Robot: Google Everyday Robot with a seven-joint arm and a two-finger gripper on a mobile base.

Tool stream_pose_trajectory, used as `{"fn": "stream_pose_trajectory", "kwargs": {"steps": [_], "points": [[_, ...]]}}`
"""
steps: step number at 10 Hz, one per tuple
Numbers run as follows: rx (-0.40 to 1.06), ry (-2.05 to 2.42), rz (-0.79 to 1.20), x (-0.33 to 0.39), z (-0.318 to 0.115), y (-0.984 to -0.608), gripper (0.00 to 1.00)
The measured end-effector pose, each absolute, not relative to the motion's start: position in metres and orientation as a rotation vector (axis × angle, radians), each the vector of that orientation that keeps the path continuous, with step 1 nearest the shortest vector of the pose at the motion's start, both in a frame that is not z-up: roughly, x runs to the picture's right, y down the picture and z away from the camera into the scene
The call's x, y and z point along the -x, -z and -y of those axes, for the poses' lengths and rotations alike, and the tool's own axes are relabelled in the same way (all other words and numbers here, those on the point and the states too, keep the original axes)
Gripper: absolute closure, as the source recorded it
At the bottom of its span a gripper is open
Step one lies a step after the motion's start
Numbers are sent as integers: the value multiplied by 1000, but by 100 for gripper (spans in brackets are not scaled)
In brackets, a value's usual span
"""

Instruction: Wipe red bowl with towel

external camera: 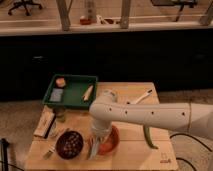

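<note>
The red bowl (111, 145) sits on the wooden table (135, 155) near the front, just right of the dark bowl. My gripper (99, 135) hangs from the white arm that reaches in from the right, and it is over the bowl's left part. It is shut on the towel (94, 147), a pale limp strip that hangs down onto the bowl's left rim. The arm's wrist hides the back of the bowl.
A dark brown bowl (69, 144) with speckled contents stands left of the red bowl, with a fork (50, 150) beside it. A green tray (75, 100) holding small items is at the back left. A green vegetable (148, 136) lies right of the bowl, and a white utensil (141, 96) lies at the back.
</note>
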State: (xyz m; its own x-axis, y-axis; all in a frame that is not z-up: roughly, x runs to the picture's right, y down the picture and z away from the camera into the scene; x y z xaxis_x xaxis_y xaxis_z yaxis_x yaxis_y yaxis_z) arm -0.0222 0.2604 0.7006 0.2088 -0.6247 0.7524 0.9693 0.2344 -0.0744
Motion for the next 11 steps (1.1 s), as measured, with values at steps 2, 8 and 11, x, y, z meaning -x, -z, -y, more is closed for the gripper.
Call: {"fn": "stream_pose_trajectory", "kwargs": {"steps": [2, 8, 11], "points": [[640, 1193, 668, 1, -269, -701, 100], [641, 1094, 606, -38, -244, -723, 100], [626, 1120, 595, -23, -225, -727, 100]]}}
